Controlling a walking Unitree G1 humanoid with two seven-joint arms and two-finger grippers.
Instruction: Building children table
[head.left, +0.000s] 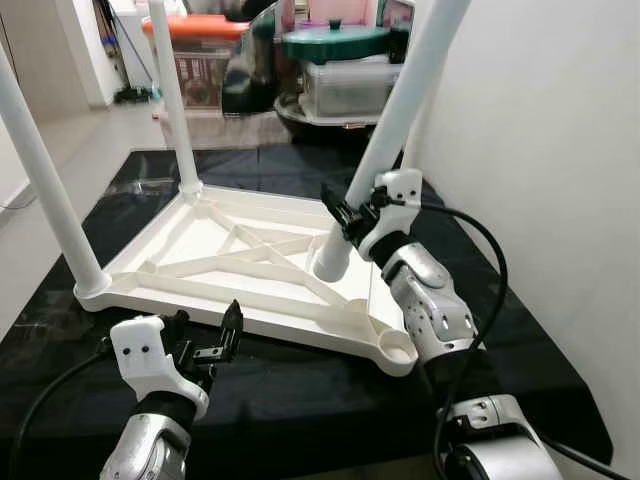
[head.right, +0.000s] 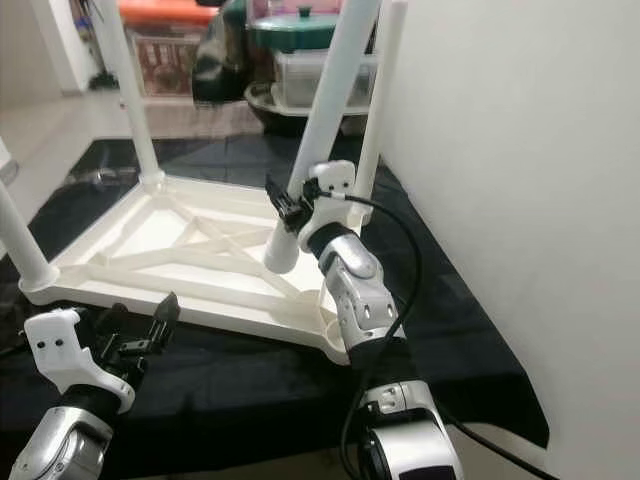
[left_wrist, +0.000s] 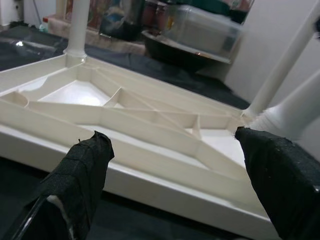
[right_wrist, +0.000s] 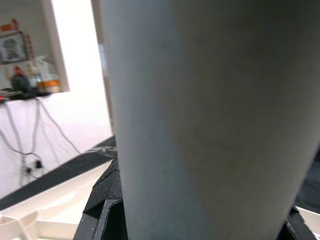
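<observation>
Loose leg: a white tube, the loose leg (head.left: 395, 130), is held tilted, its lower end hanging over the ribbed underside of the table top, not yet in any socket.
Table top: the white table top (head.left: 250, 300) lies upside down on the black cloth (head.left: 300, 400) spread over the work table.
Empty socket: the empty socket (head.left: 397, 347) sits at the near right corner, just beside the right forearm and apart from the leg's lower end.
Fitted legs: three other legs stand in their corners, the near left leg (head.left: 45, 190), the far left leg (head.left: 172, 100) and the far right leg (head.right: 378, 110).
Right gripper: the right gripper (head.left: 350, 222) has its fingers pinching the loose leg near its lower end.
Left gripper: the left gripper (head.left: 215, 340) hovers at the near edge of the table top with its fingers (left_wrist: 80, 170) spread wide, touching nothing.
Risk, missed seat: the leg is tilted, so it may strike the socket rim or a rib and jam instead of dropping in.
Risk, slip: the grip is low on a long smooth tube, so the top-heavy leg could swing or slide through the fingers.
Risk, sliding top: a push on the corner may shift the table top across the cloth, since nothing braces it.
Risk, wall: the wall (head.left: 560, 150) is close on the right, and the leg's upper end could knock it.
</observation>
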